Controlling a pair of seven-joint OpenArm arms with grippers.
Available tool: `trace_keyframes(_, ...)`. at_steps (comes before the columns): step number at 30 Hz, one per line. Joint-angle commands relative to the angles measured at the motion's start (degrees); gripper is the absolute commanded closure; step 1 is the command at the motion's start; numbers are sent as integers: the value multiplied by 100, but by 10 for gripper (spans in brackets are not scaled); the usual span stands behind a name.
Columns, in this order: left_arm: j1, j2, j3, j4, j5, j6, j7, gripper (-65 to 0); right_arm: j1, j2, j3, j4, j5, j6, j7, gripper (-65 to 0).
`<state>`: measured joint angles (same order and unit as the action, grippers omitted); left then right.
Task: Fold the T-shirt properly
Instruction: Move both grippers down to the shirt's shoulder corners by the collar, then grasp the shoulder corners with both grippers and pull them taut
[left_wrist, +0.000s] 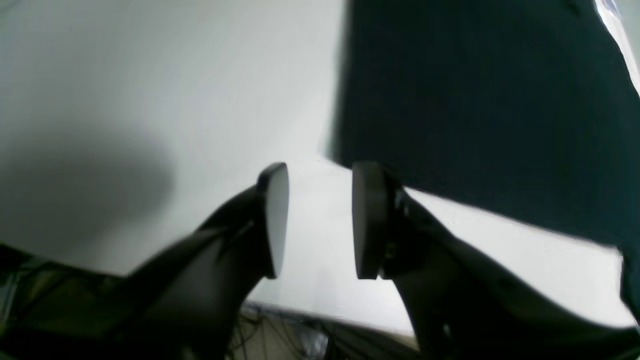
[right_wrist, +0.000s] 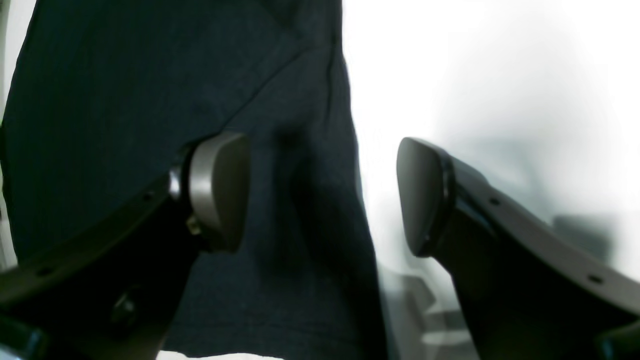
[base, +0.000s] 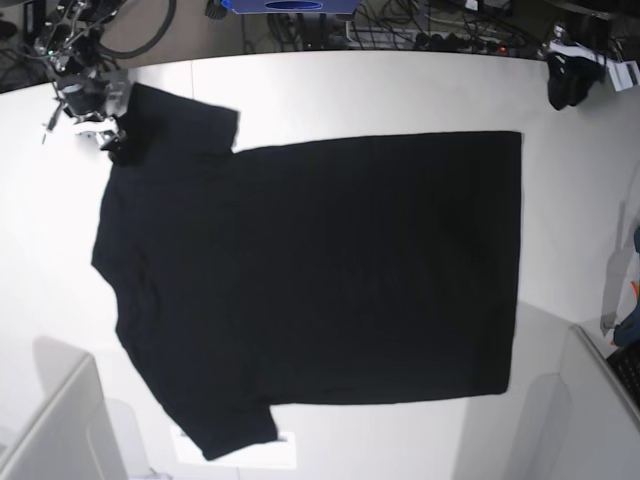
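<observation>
The black T-shirt (base: 320, 270) lies spread flat on the white table (base: 380, 90), plain side up, collar end to the left and hem to the right. My right gripper (base: 108, 130) is at the far-left sleeve. In the right wrist view it (right_wrist: 320, 190) is wide open and straddles the edge of the T-shirt (right_wrist: 150, 75), one finger over cloth and one over bare table. My left gripper (base: 570, 75) sits at the far right, off the cloth. The left wrist view shows it (left_wrist: 320, 200) open and empty above the table, beside a corner of the T-shirt (left_wrist: 475, 100).
Cables and equipment (base: 420, 25) crowd the table's far edge. Grey panels stand at the near left (base: 60, 430) and near right (base: 600, 400) corners. The left wrist view shows the table's edge (left_wrist: 325, 315) close by, with cables below it.
</observation>
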<state>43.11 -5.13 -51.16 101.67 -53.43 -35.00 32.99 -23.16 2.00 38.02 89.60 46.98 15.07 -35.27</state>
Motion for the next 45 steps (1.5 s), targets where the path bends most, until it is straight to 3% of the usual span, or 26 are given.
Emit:
trace_keyframes(1, -17, -54, -120, 18, -112, -126, 81, -211, -45, -20, -17, 2, -78, -35, -337, -419)
trace_keyframes(11, -254, -72, -155, -132, -33, -126, 266, -211, -27, -20, -343, -15, -96, -35, -407, -404)
trace_keyframes(15, -465, -54, -102, -202, 565, -240, 274, -211, -10, -20, -343, -15, -96, -35, -407, -245)
trace_keyframes(20, -729, -54, 74, -703, 653, -293, 274, -211, 70, -2, -325, -314, -96, -35, -443, 0)
trace_keyframes(31, -1256, -54, 83, -993, 697, -267, 283, -211, 78, 15, -334, -508, -96, -35, -443, 0)
trace_keyframes(37, -1819, -81, 74, -1415, 706, 138, 1136, -211, 78, 15, -334, -499, -96, -35, -443, 0)
trace_keyframes(42, -1916, -63, 118, -1450, 706, 155, 1171, -212, 70, 15, -334, -499, -87, -35, -443, 0)
trace_keyframes(45, -1907, -81, 346, -1450, 706, 155, 1171, -278, 70, 15, -334, -499, -87, -35, -443, 0)
